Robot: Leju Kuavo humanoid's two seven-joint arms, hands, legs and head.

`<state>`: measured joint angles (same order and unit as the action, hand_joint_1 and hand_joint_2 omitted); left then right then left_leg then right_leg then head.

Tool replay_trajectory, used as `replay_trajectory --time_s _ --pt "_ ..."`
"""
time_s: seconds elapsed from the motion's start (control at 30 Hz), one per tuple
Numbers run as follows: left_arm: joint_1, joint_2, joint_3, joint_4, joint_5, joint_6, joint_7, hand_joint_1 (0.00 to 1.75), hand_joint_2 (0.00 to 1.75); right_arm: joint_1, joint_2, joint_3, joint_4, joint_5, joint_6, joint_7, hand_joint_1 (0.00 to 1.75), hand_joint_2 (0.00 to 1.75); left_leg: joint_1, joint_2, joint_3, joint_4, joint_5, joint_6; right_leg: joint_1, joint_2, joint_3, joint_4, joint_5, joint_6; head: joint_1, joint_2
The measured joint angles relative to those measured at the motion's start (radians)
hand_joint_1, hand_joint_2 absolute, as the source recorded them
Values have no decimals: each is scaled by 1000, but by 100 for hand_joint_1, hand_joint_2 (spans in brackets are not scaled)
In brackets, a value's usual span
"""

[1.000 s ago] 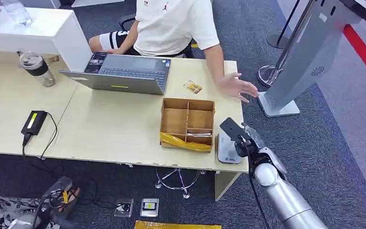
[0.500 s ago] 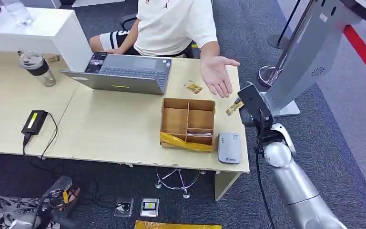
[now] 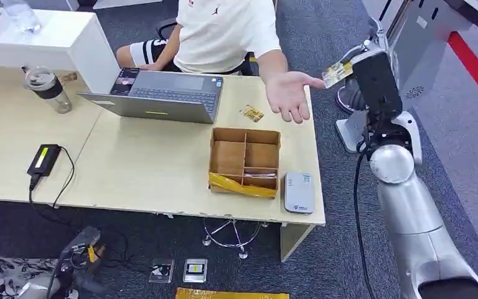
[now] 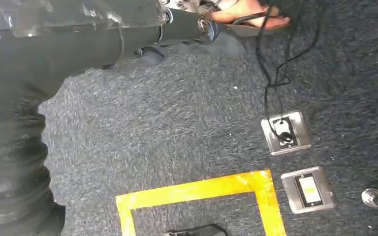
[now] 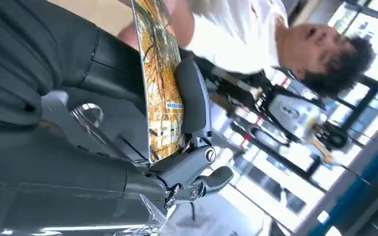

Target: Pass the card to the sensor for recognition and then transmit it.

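**Card held up beside an open palm**

Head view: the right hand (image 3: 373,75) is raised past the far right corner of the table (image 3: 131,168), off its edge, and grips a yellow-patterned card (image 3: 337,73) that sticks out toward the person's hand (image 3: 289,93). That palm lies open and turned up, just beside the card; whether they touch cannot be told. On the table near its front right corner lies the grey sensor (image 3: 299,192), flat and well apart from the card. Next to it stands a divided cardboard box (image 3: 244,161), with a second small card (image 3: 252,113) lying behind it, and a laptop (image 3: 162,94) farther back. A grey kiosk stand (image 3: 404,68) rises behind the raised hand.

Right wrist view: here the grip is plain, the card (image 5: 160,83) seen nearly edge-on and clamped between a dark finger pad (image 5: 192,96) and the hand's body (image 5: 54,123). A person in a white shirt (image 5: 226,34) sits beyond it.

Left wrist view: dark carpet (image 4: 177,113) with yellow floor tape (image 4: 202,191) and two floor sockets (image 4: 298,162). The left hand (image 4: 15,167) appears as a ribbed grey cover, and how its fingers lie cannot be told.
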<state>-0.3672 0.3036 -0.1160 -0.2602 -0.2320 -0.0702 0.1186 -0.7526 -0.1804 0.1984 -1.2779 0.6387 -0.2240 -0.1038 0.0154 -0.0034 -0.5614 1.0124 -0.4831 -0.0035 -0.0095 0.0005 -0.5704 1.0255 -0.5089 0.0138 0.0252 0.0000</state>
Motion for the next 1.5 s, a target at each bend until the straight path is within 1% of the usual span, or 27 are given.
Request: replay_trajectory --time_s 0.07,0.17,0.27,0.37,0.43,0.63,0.73,0.77,0.8,0.83,0.87,1.03,1.07,1.1,1.3,1.4,1.5 --pt "-11 -6 -2 0 -5 0 2 0 175 -31 11 6 43 25 -16 -19 175 175 0 0 0 0 0 0 0 0 0 0 0 0 0 0" --pt "-17 -14 -2 0 -9 0 5 0 175 -53 22 17 86 35 -16 -28 175 175 0 -1 0 0 1 0 0 -1 0 1 0 0 -1 0" --pt "-23 -20 -3 0 -19 -1 7 0 175 -80 33 29 138 106 -23 -25 175 175 0 -1 -1 0 1 0 0 -1 -1 1 0 0 0 0" --pt "-41 -30 -5 0 -31 -6 20 0 175 -147 60 59 274 213 -74 -35 175 175 0 -1 -1 0 1 0 0 -1 -1 1 0 0 0 0" --pt "-51 -36 -6 -1 -32 -12 27 0 175 -181 79 77 368 251 -99 -34 175 175 0 -1 -1 0 1 0 0 -1 -1 2 0 0 0 0" --pt "-52 -38 -6 -1 -33 -13 29 0 175 -187 84 80 387 258 -103 -34 175 175 0 -1 -1 0 1 0 0 -1 -1 2 0 0 0 0" --pt "-53 -40 -7 -1 -33 -15 31 0 175 -195 90 86 417 265 -106 -32 175 175 0 -1 -1 0 1 0 0 -1 -2 2 0 0 -1 0" --pt "-54 -43 -7 -1 -34 -17 32 0 175 -207 100 97 460 272 -112 -32 175 175 0 -1 -1 0 1 -1 0 -1 -2 2 0 0 0 0" --pt "-54 -45 -7 -1 -34 -17 32 0 175 -212 102 98 474 274 -114 -31 175 175 0 -1 -1 0 1 -1 0 -1 -2 2 0 0 -1 0" --pt "-56 -50 -8 -1 -34 -18 32 0 175 -232 117 111 547 277 -118 -30 175 175 0 -1 -1 0 1 -1 0 -1 -2 2 0 0 0 0" --pt "-59 -55 -8 -1 -34 -25 36 0 175 -251 127 126 624 308 -118 -11 175 175 0 0 -1 0 1 -1 0 0 -2 2 0 0 0 0" --pt "-61 -61 -8 -1 -29 -35 51 0 175 -261 135 153 695 332 -120 4 175 175 0 0 -1 0 1 -1 0 -1 -2 2 0 0 0 0" --pt "-61 -61 -8 -1 -28 -36 52 0 175 -262 135 156 704 334 -120 4 30 175 0 0 -1 0 2 -1 0 -1 -2 2 0 0 0 0" --pt "-61 -61 -8 -1 -26 -37 53 0 175 -262 135 160 713 337 -120 5 0 175 0 -1 -1 0 2 -1 0 -1 -2 2 0 0 0 0" --pt "-61 -60 -8 0 -4 -33 54 0 175 -256 141 174 743 342 -141 4 0 175 0 0 -2 0 2 -1 0 0 -3 2 0 0 0 0" --pt "-58 -59 -8 0 8 -31 54 0 175 -256 140 175 743 311 -155 -13 0 175 0 0 -1 0 2 -1 0 0 -3 2 0 0 0 0" --pt "-51 -56 -8 0 23 -26 53 0 175 -256 123 175 728 277 -144 -22 0 175 0 0 -1 0 2 -1 0 0 -3 2 0 0 0 0"
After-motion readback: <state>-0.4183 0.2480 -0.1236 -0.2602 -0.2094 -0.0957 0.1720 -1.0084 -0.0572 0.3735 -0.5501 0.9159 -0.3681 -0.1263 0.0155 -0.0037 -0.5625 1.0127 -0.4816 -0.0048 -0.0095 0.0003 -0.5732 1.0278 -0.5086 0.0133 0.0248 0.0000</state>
